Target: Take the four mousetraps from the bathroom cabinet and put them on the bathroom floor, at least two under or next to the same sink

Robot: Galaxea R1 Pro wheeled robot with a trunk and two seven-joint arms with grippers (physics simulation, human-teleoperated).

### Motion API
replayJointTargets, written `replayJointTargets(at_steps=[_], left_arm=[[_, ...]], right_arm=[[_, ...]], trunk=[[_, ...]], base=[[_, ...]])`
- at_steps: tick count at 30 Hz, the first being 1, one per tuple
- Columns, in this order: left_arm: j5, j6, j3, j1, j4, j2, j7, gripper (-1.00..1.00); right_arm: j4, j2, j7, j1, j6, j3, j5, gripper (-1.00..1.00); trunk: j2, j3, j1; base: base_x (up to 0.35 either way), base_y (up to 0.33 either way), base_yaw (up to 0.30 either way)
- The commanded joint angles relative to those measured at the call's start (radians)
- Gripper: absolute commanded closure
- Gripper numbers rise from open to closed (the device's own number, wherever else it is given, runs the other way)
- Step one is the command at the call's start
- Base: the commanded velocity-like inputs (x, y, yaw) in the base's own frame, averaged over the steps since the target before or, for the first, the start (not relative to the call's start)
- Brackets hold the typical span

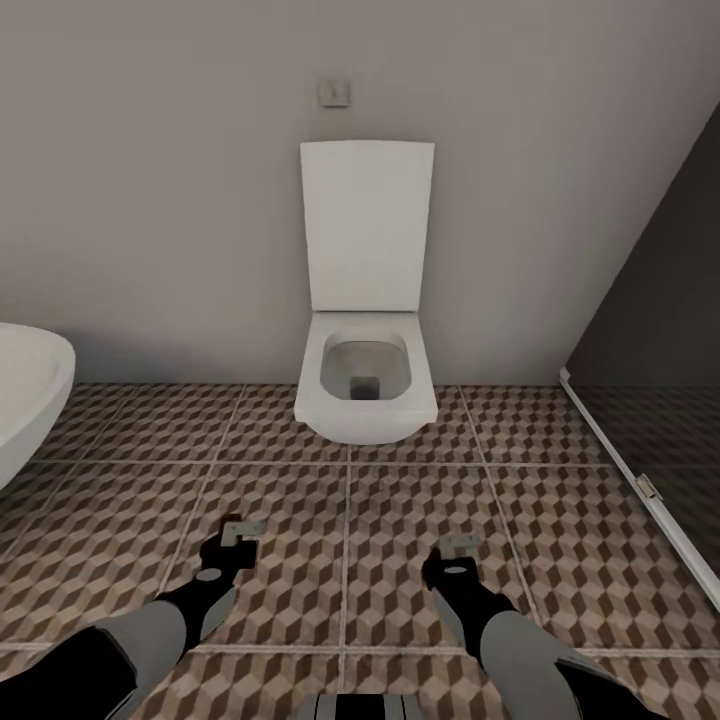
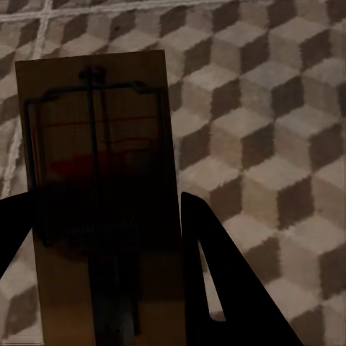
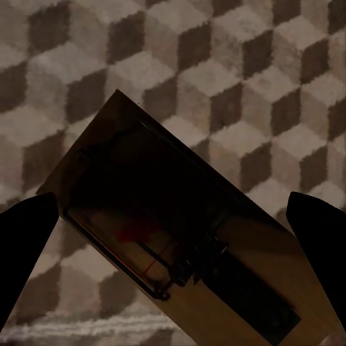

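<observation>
you're facing the grey back wall point(image 1: 150, 150) with the cube-patterned bathroom floor point(image 1: 350, 520) spread out below it, no cabinet in front of you. on the right runs a dark panel point(image 1: 660, 380) with a pale bottom rail, and at the left edge the rounded white rim of the sink point(image 1: 25, 390) pokes in. dead ahead hangs the white toilet point(image 1: 365, 385), lid up against the wall under a small flush plate point(image 1: 334, 92). your two arms reach in low over the tiles. the left gripper point(image 1: 232, 545) is pinching one mousetrap point(image 2: 97, 187): in the left wrist view the tan board sits squeezed between the dark fingers point(image 2: 231, 281), wire and red spot facing the camera. the right gripper point(image 1: 458, 560) carries a second mousetrap point(image 3: 180, 238), lying askew between its fingers point(image 3: 25, 245); they look spread wider than the board at the tips, so i can't tell just where it's clamped, though it does seem held. by my reading, two traps are out of the cabinet and in hand but not yet down, and none lies on the tiles in sight. you'd need to go to the sink, set these beside or under it, then fetch the other two.
</observation>
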Motion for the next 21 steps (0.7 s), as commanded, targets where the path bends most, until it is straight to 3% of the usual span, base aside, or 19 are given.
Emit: replayJointTargets(at_steps=[1, 5, 8, 13, 21], left_arm=[[0.005, 0.003, -0.009, 0.004, 0.000, 0.001, 0.004, 1.00], [0.008, 0.018, -0.009, 0.031, 0.000, -0.001, 0.003, 1.00], [0.006, 0.011, -0.009, 0.089, -0.003, -0.002, 0.003, 1.00], [0.007, 0.013, -0.005, 0.101, -0.012, -0.006, -0.030, 1.00], [0.011, 0.012, 0.002, 0.102, -0.014, -0.001, -0.063, 1.00]], right_arm=[[0.001, 0.001, -0.002, 0.000, -0.001, -0.004, 0.010, 1.00], [0.050, 0.001, -0.001, 0.000, -0.072, -0.003, 0.012, 1.00], [0.122, 0.001, 0.004, 0.001, -0.152, -0.001, 0.020, 1.00], [0.139, 0.001, 0.010, 0.003, -0.168, -0.002, 0.064, 1.00], [0.150, 0.001, 0.010, 0.006, -0.183, -0.003, 0.076, 1.00]], trunk=[[0.000, -0.001, 0.000], [0.000, -0.001, 0.000], [0.000, -0.001, 0.000], [0.000, -0.001, 0.000], [0.000, -0.001, 0.000]], base=[[0.000, 0.000, 0.000], [0.000, 0.000, 0.000], [0.000, 0.000, 0.000], [0.000, 0.000, 0.000], [0.000, 0.000, 0.000]])
